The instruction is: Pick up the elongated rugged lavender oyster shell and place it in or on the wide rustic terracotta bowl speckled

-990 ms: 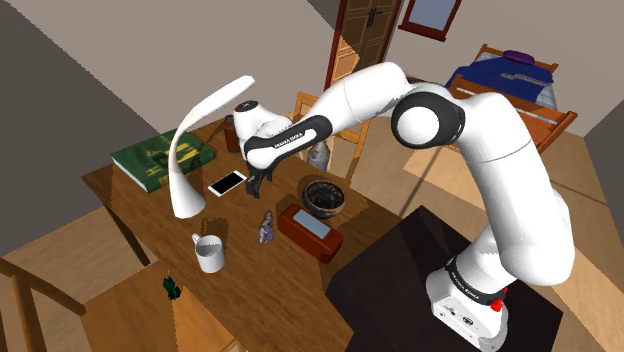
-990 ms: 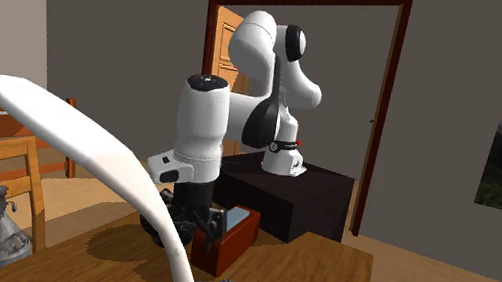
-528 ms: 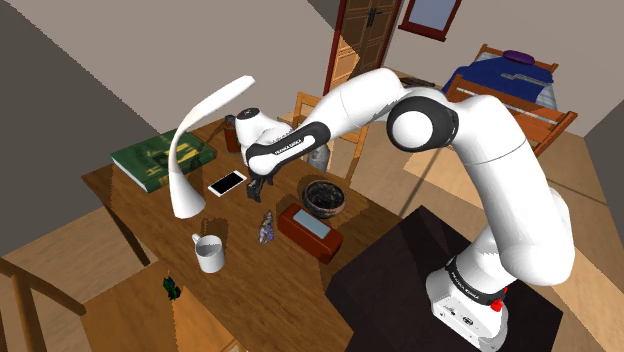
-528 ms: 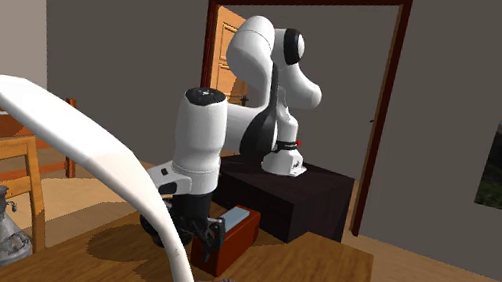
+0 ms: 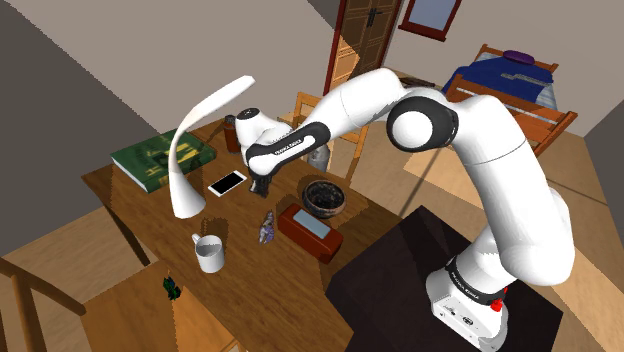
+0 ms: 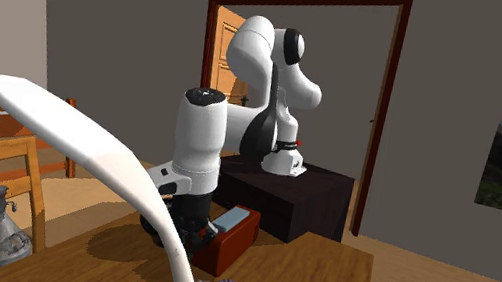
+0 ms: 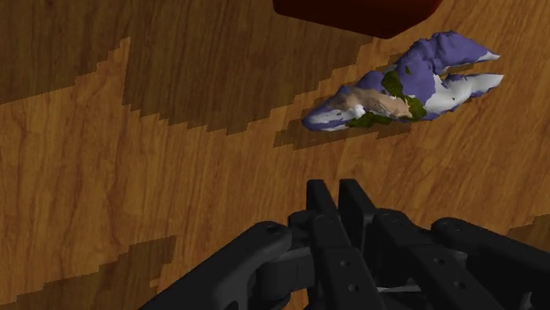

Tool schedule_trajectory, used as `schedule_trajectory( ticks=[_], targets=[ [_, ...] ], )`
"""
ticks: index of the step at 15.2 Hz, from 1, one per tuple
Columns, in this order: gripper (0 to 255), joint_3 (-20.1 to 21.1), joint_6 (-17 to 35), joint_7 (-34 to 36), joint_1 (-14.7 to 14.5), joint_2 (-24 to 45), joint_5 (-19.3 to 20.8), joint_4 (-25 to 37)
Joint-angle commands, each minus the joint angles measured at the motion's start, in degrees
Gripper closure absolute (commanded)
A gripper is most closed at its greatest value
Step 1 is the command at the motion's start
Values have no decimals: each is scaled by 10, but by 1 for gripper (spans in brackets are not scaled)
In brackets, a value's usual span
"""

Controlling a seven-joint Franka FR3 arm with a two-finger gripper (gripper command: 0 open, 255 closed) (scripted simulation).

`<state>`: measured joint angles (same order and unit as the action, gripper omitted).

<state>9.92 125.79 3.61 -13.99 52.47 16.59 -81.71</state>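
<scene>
Lavender oyster shell (image 7: 401, 88) lies flat; one end nears brown box (image 7: 353, 13)

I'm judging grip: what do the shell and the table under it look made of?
The shell: probably natural shell, rough and matte, judging by its lumpy outline and patchy lavender, white, tan colouring. The table: wood, smooth finish, shown by streaked brown grain.

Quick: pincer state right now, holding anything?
Black pincer: closed, holding nothing; the elongated rugged lavender oyster shell lies apart from it on the wooden table.
</scene>
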Motion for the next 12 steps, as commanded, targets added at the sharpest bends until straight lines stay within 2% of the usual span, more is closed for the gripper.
schedule_trajectory(
  ticks=[1, 6, 7, 10, 12],
  targets=[
    [255, 0, 0, 0, 0, 0, 0, 0],
    [255, 0, 0, 0, 0, 0, 0, 0],
    [0, 0, 0, 0, 0, 0, 0, 0],
    [0, -27, 143, 169, -19, -64, -16, -156],
    [0, -56, 230, 289, -52, -86, -24, -231]
  ],
)
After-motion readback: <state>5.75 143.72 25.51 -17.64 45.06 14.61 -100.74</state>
